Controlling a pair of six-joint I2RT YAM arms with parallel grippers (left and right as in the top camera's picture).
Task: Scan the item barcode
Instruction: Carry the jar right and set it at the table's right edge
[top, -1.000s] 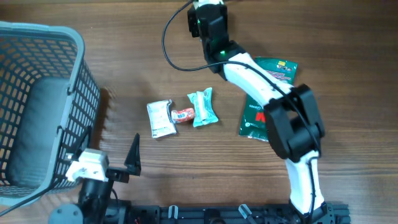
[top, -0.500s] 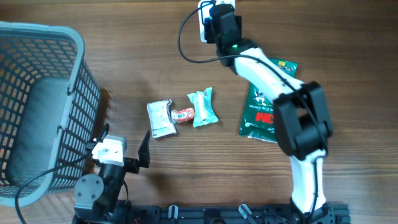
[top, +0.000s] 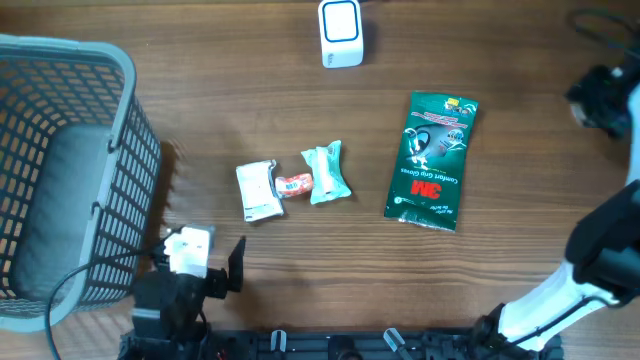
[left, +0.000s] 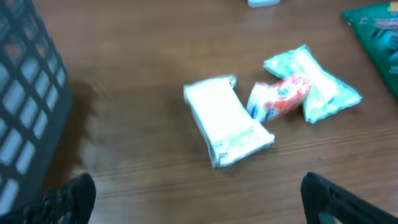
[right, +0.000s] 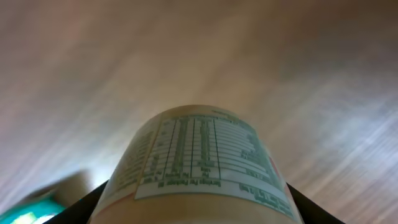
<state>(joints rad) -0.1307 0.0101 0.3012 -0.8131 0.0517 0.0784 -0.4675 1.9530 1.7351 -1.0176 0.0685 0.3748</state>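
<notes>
A label-wrapped container (right: 198, 163), nutrition table uppermost, is pinched between the partly closed jaws of the right gripper (top: 600, 100) out at the table's right edge, well apart from the white scanner (top: 340, 32). No barcode is seen. The putting-down step is judged to be in hand: the container has been at the scanner and is about to be released at the table's right. The left gripper (left: 196, 196) is spread wide, empty, near the snack packets (left: 229, 121).

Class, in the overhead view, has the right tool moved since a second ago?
Yes. The right tool swung from the white scanner out to the frame's right edge, past the green packet.
</notes>
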